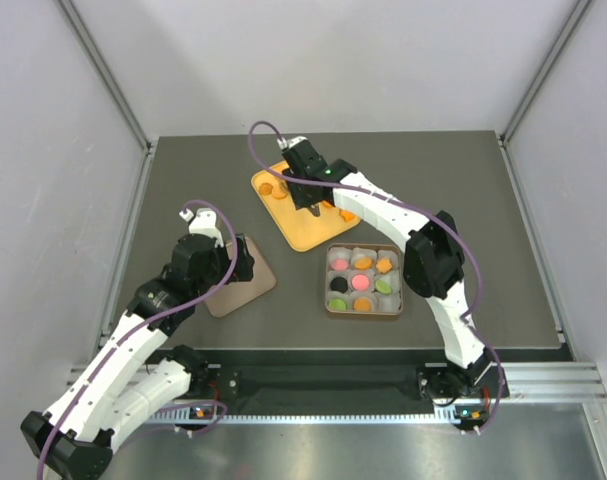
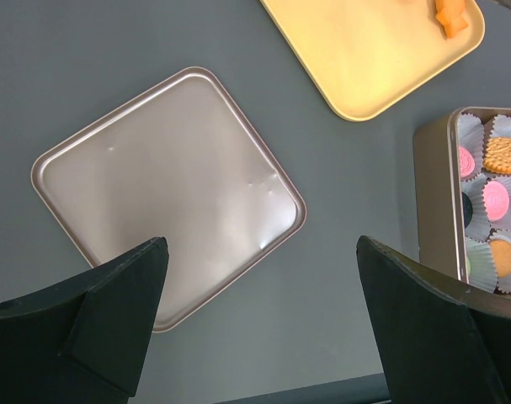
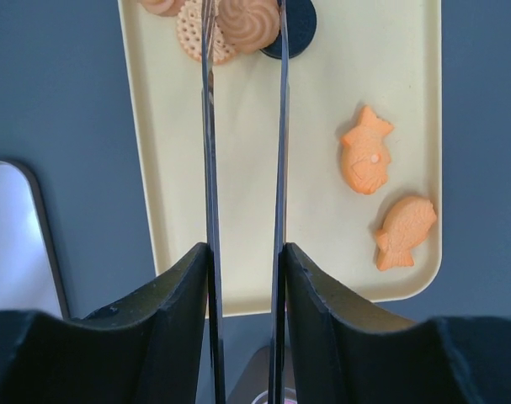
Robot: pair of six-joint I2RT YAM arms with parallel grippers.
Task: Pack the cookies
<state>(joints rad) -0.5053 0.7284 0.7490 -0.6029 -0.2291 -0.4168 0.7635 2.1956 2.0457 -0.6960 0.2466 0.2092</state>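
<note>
Cookies lie on a yellow tray [image 1: 301, 228]: two orange fish shapes [image 3: 366, 160], a black disc [image 3: 299, 25], a lattice round [image 3: 190, 38] and a tan swirl cookie [image 3: 248, 21]. My right gripper [image 3: 243, 50] hangs over the tray's far end. Its thin blades press against both sides of the swirl cookie. The square tin [image 1: 329, 285] in front of the tray holds pink, orange, green and black cookies in white paper cups [image 2: 496, 200]. My left gripper [image 2: 259, 244] hovers wide open above the tin's lid [image 2: 167, 189], with nothing between its fingers.
The lid [image 1: 241, 285] lies flat on the dark table, left of the tin. The tray's near end [image 2: 364, 50] is bare apart from two orange pieces [image 2: 450, 17]. Grey walls enclose the table on three sides.
</note>
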